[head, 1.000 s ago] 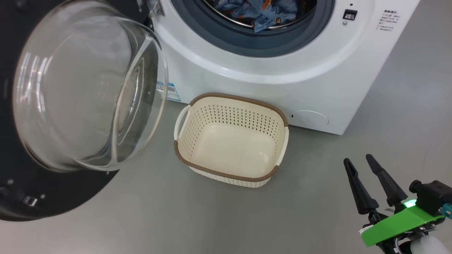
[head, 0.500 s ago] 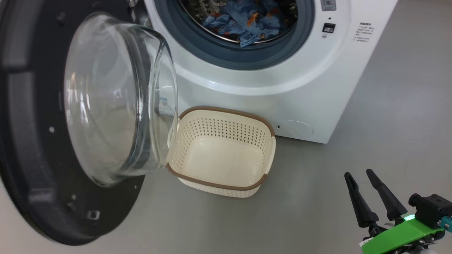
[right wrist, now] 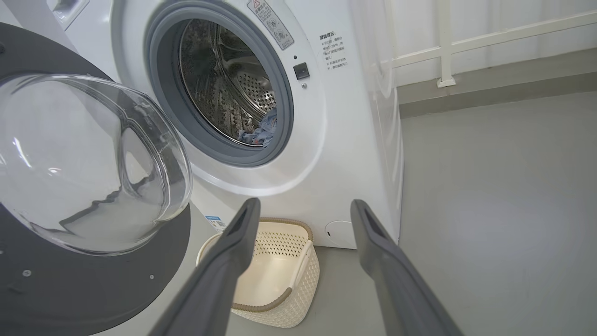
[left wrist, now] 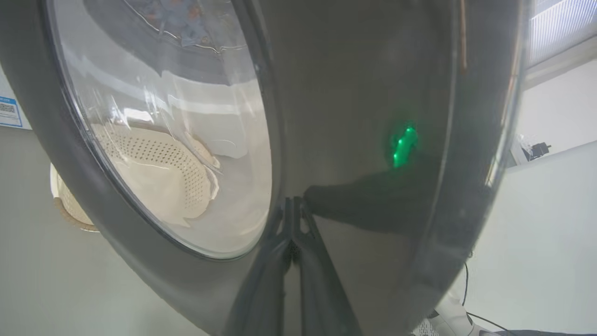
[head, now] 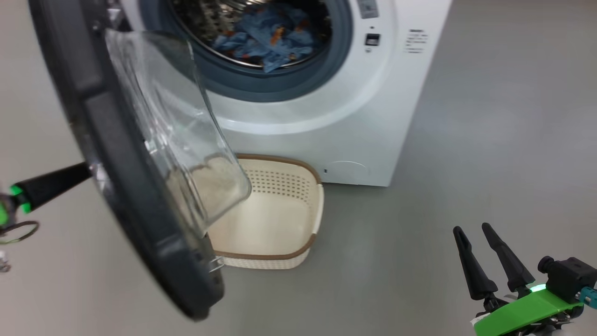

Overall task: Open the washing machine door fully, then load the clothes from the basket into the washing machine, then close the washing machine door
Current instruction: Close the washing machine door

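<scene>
1 step remains: with clothes [head: 261,42] in the washing machine [head: 373,130] and the basket [head: 313,219] empty, our left pincer [head: 79,173], pressed together, has swung the washing machine door [head: 140,196] halfway shut; our right pincer [head: 471,227] hangs spread

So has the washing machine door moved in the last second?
Yes. The washing machine door has swung toward closing: earlier clear of the basket, it now overlaps the basket's left side in the head view.
</scene>
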